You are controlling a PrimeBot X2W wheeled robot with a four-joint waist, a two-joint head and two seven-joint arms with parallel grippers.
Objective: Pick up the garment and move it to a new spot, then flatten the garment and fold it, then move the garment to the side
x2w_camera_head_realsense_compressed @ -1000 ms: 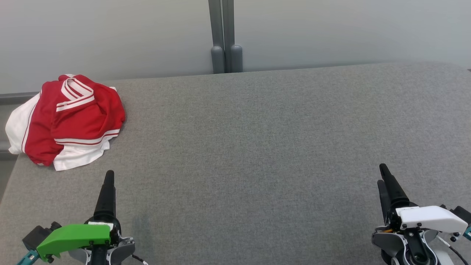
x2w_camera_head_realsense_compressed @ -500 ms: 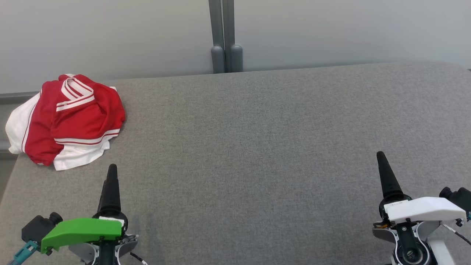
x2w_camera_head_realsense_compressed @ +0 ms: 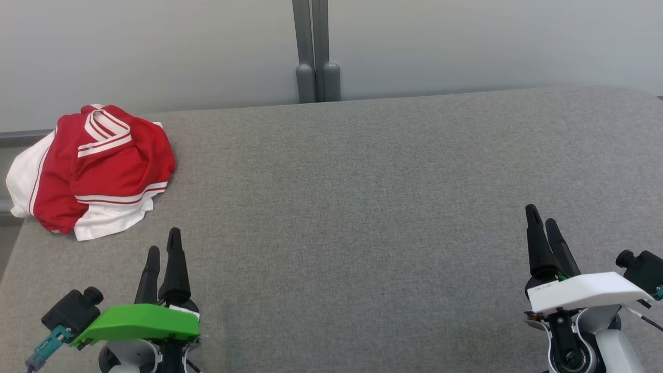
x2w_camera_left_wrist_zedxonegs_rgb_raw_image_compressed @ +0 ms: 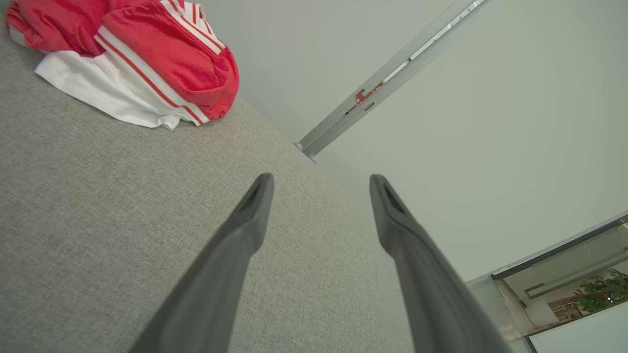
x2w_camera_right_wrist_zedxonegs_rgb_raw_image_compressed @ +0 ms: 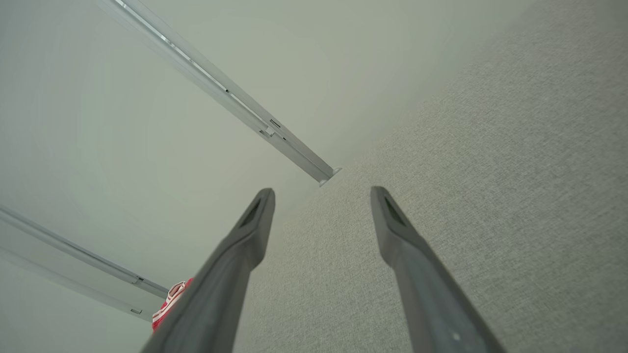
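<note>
Red-and-white shirt (x2w_camera_head_realsense_compressed: 103,166) is bunched ahead-left of the left gripper (x2w_camera_head_realsense_compressed: 164,240) (fingers apart, holding nothing, same as the right gripper (x2w_camera_head_realsense_compressed: 541,214)), so a shallow pinch might snag just one layer.

Head camera looks forward and down across the grey fabric surface (x2w_camera_head_realsense_compressed: 362,207) toward the wall (x2w_camera_head_realsense_compressed: 466,41). Both wrist cameras sit low, close over the fabric, tilted, facing that wall. All three catch the red-and-white shirt (x2w_camera_head_realsense_compressed: 98,166) at the far left corner and the grey post (x2w_camera_head_realsense_compressed: 311,52).
</note>
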